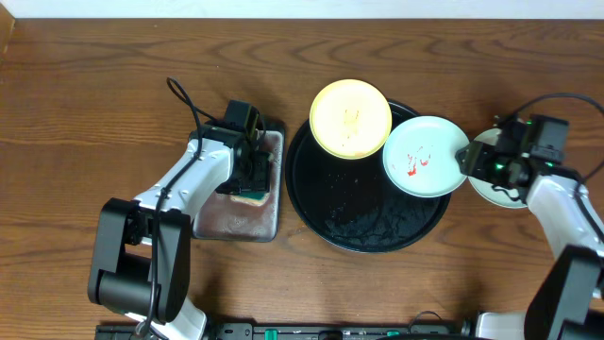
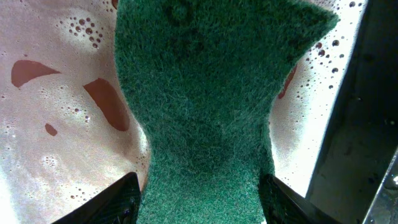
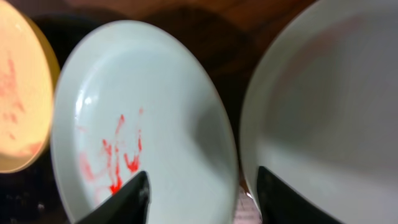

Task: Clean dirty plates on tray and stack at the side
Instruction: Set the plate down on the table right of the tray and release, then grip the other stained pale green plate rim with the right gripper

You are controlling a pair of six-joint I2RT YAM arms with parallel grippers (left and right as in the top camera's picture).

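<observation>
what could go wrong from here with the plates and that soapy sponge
1. The smeared plate hangs over the tray rim, close to the side plate. The open right gripper straddling its edge could knock the two together or tip it off.
2. The sponge in the left gripper sits in foam, so carrying it over may drip suds on the wooden table.

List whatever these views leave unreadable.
- Overhead: the right claw and its wrist cover most of the side plate; the right wrist view crops and blurs it, so cleanliness is unclear.
- Overhead: glare washes out the yellow plate; the right wrist view cuts it at the left edge.
- Left wrist: the sponge hides most of the grey tray.
</observation>
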